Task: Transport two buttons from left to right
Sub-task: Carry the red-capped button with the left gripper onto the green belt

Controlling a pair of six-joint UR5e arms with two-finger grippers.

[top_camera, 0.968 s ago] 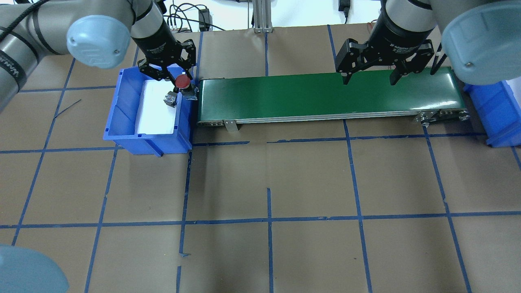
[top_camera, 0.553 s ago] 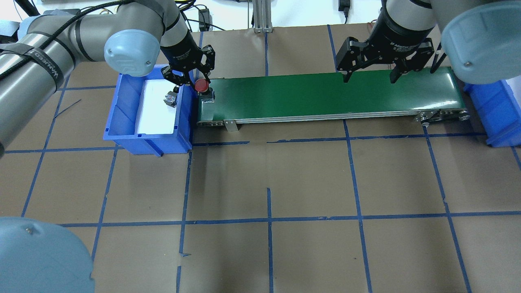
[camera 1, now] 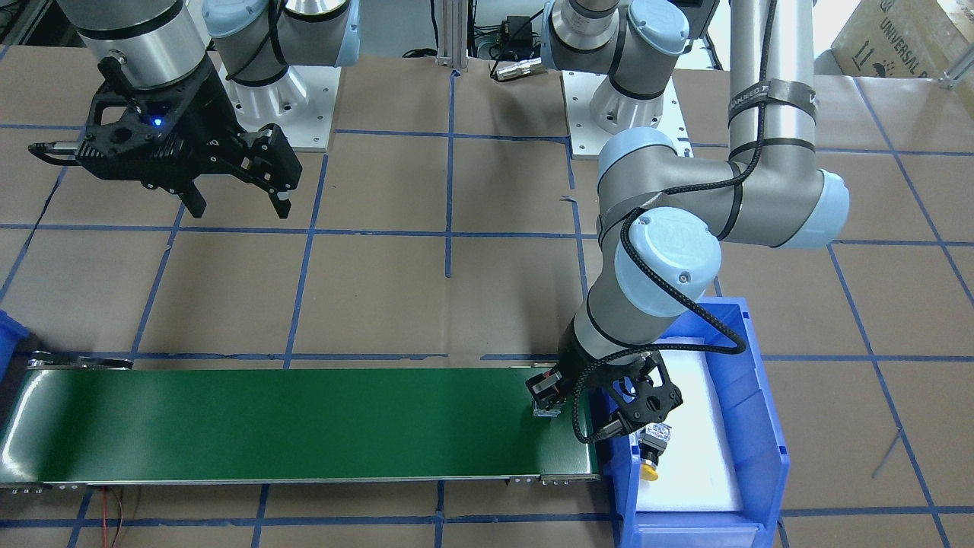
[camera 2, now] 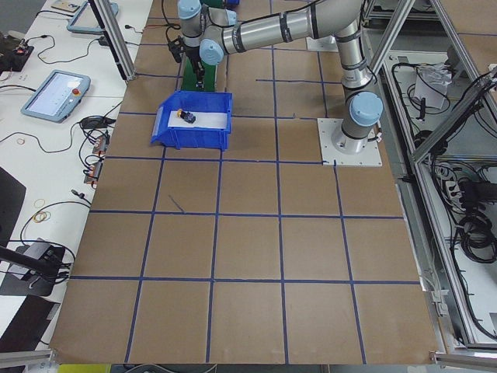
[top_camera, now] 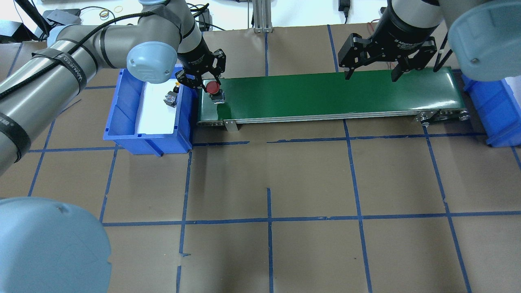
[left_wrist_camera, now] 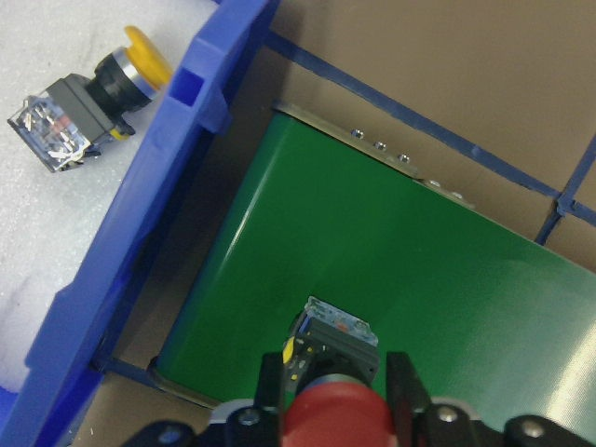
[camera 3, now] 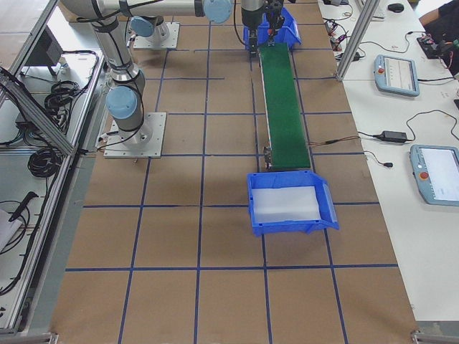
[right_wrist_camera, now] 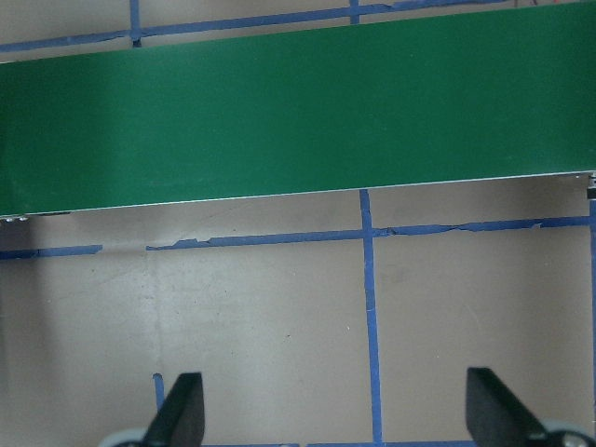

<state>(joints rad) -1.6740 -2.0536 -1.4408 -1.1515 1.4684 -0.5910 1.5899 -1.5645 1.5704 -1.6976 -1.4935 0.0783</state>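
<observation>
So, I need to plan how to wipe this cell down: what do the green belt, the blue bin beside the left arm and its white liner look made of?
Green belt: smooth rubber or PVC-like sheet with a semi-gloss finish; it shows soft light reflections. Blue bin: rigid moulded plastic with a slight sheen and a formed rim. White liner: probably foam; it looks matte and finely grained, but that is uncertain.

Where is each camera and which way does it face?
Front: across table, facing robot; left arm, right gripper, belt, left bin.
Overhead: behind shoulders, looking forward-down; left gripper, right arm.
Left side: table's left end; left arm nearest.
Right side: opposite end; right bin, right arm.
Left wrist: down; fingers hold red button over belt.
Right wrist: down at belt; fingertips only.
Shared: front and left wrist show yellow button.
</observation>
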